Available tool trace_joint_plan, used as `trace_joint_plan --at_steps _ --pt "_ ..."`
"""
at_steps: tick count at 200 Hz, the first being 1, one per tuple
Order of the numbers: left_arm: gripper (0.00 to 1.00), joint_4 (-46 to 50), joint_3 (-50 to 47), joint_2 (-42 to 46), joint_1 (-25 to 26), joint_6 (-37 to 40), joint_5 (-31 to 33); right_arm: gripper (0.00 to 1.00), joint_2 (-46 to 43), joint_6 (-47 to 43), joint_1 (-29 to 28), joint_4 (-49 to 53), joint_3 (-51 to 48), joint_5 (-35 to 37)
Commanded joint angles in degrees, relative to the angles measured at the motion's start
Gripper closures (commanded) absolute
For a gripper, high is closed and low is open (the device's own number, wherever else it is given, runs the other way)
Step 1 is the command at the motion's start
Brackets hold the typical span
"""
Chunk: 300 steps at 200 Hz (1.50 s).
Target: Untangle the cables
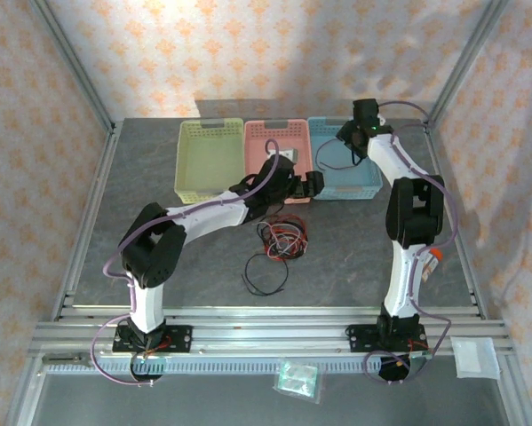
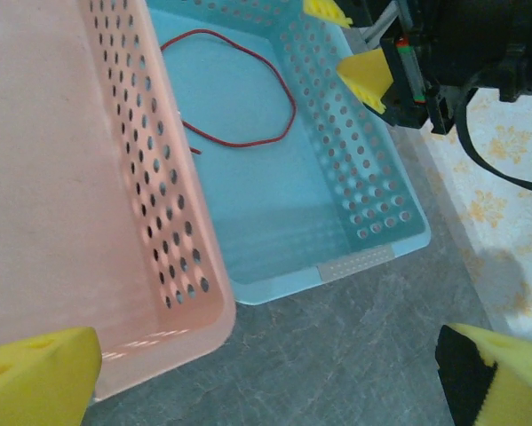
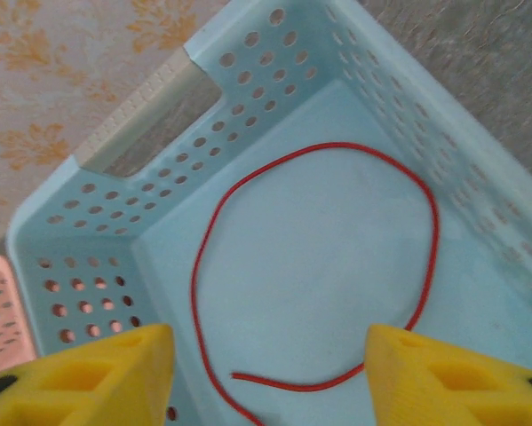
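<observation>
A tangle of thin black, red and pale cables point(image 1: 280, 236) lies mid-table, and a black loop point(image 1: 266, 273) trails from it toward the near edge. One red cable point(image 3: 314, 266) lies alone as a loose loop on the floor of the blue basket point(image 3: 274, 53); the same red cable point(image 2: 248, 89) appears in the left wrist view. My right gripper point(image 3: 266, 382) hovers open above that loop, holding nothing. My left gripper point(image 2: 274, 377) is open and empty over the front edge of the pink basket point(image 2: 88, 222), near the blue basket point(image 2: 354, 266).
Three perforated baskets stand in a row at the back: green point(image 1: 208, 160), pink point(image 1: 267, 133) and blue point(image 1: 372, 185). The right gripper's yellow fingers point(image 2: 365, 73) hang over the blue basket's far side. A small packet point(image 1: 297, 378) lies beyond the front rail.
</observation>
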State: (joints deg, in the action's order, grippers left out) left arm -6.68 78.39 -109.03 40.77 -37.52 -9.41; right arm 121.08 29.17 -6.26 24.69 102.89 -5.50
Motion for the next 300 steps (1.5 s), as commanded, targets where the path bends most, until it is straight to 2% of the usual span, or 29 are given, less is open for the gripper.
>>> trace_joint_plan --at_steps 1,36,48,73,104,133,156,179,208,227,244,263,276,300 --pt "0.02 1.4 2.0 -1.8 0.2 -1.5 1.5 0.4 -4.8 -3.2 -0.8 1.8 -3.2 6.7" --pt "0.02 4.7 1.3 -0.7 1.1 0.2 2.1 0.39 -13.4 -5.4 -3.9 -2.3 -12.2 10.1" --pt "0.02 6.1 -0.9 3.1 1.6 1.6 3.0 0.4 -17.7 -4.7 -5.2 -5.5 -17.2 9.1" --pt "0.02 6.5 -9.7 9.9 2.0 3.0 3.4 0.42 -26.5 -2.0 -8.5 -11.1 -26.8 6.7" --pt "0.03 8.2 -19.7 19.1 2.0 3.5 4.0 0.43 -33.4 -2.6 -16.3 -11.2 -33.4 9.1" --pt "0.06 6.7 -30.0 28.6 1.1 0.0 6.5 0.46 -38.7 -2.8 -22.3 -12.0 -40.6 8.8" --pt "0.06 3.5 -37.7 35.5 -1.4 -3.7 5.7 0.45 -41.8 -6.4 -27.2 -15.8 -46.4 7.2" --pt "0.06 -0.1 -43.8 41.1 -4.3 -6.6 2.5 0.43 -40.8 -9.2 -32.0 -14.7 -47.7 3.9" --pt "0.05 -3.9 -49.1 45.2 -6.8 -9.3 -1.6 0.45 -37.2 -14.6 -37.7 -11.9 -46.0 -0.4" --pt "0.06 -7.2 -52.1 46.8 -8.3 -11.5 -3.8 0.48 -33.8 -15.4 -40.3 -6.8 -42.6 2.4" --pt "0.06 -9.3 -53.8 47.6 -8.7 -12.3 -5.1 0.5 -31.1 -9.4 -41.6 -0.4 -39.2 8.3" --pt "0.05 -11.3 -55.1 47.2 -9.2 -13.1 -7.4 0.49 -28.4 3.5 -43.8 9.3 -35.4 17.3" --pt "0.05 -14.7 -56.7 46.5 -9.9 -15.0 -9.6 0.47 -26.8 9.8 -45.5 14.3 -33.1 19.5" --pt "0.05 -23.8 -60.3 44.7 -11.7 -19.1 -14.1 0.43 -24.1 15.3 -49.4 20.1 -29.1 21.5"
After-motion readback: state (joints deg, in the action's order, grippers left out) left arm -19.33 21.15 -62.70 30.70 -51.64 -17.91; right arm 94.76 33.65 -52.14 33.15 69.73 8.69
